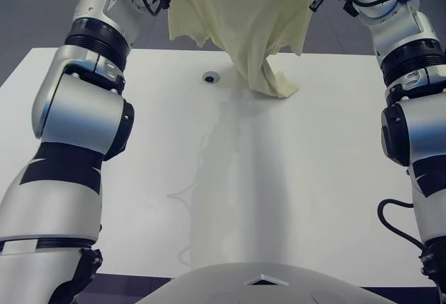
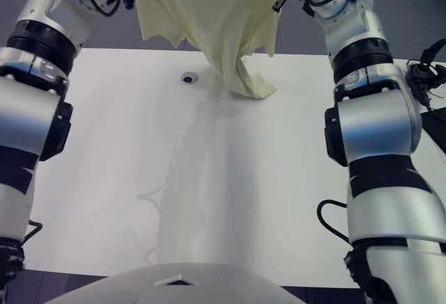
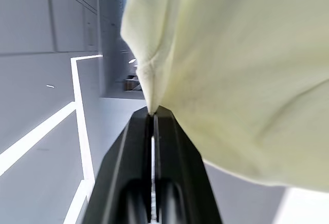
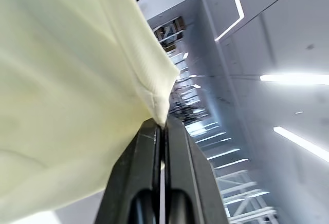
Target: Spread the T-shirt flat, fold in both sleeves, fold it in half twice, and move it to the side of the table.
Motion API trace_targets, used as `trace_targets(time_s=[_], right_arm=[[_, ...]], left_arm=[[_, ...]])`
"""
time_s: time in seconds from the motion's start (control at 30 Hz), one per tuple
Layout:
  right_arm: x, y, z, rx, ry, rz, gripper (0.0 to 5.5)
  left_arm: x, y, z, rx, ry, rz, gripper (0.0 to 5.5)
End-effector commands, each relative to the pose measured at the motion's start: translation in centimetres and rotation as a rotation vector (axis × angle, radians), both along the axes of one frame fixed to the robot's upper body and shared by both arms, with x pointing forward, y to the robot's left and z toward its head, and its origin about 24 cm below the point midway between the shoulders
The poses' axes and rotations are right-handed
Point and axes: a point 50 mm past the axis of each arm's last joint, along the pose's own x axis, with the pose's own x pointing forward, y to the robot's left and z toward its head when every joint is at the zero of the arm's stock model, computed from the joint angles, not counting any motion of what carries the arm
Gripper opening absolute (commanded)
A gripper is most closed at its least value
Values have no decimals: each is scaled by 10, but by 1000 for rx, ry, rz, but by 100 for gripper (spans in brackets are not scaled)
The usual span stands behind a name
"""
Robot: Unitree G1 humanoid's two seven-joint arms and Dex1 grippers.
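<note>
Hanging above the far side of the table (image 1: pixel 293 192), the pale yellow T-shirt (image 1: pixel 244 18) was pinched by the left gripper (image 3: pixel 153 112) and the right gripper (image 4: pixel 162 124), both closed tight on its upper edge; its lowest fold touched the table.

- One T-shirt (image 1: pixel 244 18), pale yellow, the only garment.
- One worktop (image 1: pixel 313 178), white.
- One small round dark fitting (image 1: pixel 210 77) set in the worktop.
- Two sets of fingers, both mine: my left fingers (image 3: pixel 131 152) and my right fingers (image 4: pixel 141 157), two in each, four in all.
- Two pinched spots on the T-shirt, one per set.
</note>
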Motion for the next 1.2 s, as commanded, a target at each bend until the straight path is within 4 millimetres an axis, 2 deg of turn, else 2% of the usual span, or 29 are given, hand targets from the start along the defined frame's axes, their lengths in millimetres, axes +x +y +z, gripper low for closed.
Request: trace_targets(time_s=[0.03, 0.17, 0.3, 0.43, 0.53, 0.67, 0.73, 0.8, 0.93, 1.0, 1.03, 1.13, 1.2], right_arm=[[-3, -10, 24, -52, -96, -74, 0], [-3, -6, 36, -68, -130, -108, 0], [-5, 0, 54, -84, -228, -143, 0], [-9, -1, 64, -120, -331, -162, 0], [-8, 0, 52, -119, -290, -79, 0], [-15, -6, 19, -72, -126, 167, 0], [-26, -18, 6, -38, -38, 284, 0], [-42, -26, -3, -8, 76, 402, 0], [-97, -33, -32, 32, 636, 642, 0], [-127, -40, -44, 4, 908, 686, 0], [-136, -41, -48, -1, 989, 698, 0], [-168, -36, -74, -24, 1246, 749, 0], [-180, -32, -92, -47, 1335, 745, 0]], left_arm=[[-4, 25, 27, 97, -110, 103, 1], [-8, 32, 43, 140, -181, 157, 1], [-13, 29, 66, 228, -319, 191, 1], [-15, 27, 74, 322, -385, 205, 1], [-11, 28, 55, 348, -295, 166, 1], [-12, 50, 11, 334, -58, 63, 1], [-29, 61, 3, 326, 24, 6, 1], [-56, 66, 4, 317, 75, -32, 1], [-120, 56, -14, 197, 342, -161, 1], [-150, 43, -28, 171, 523, -284, 1], [-160, 38, -34, 168, 583, -326, 1], [-208, 20, -79, 181, 907, -468, 1], [-227, 17, -104, 197, 1040, -485, 1]])
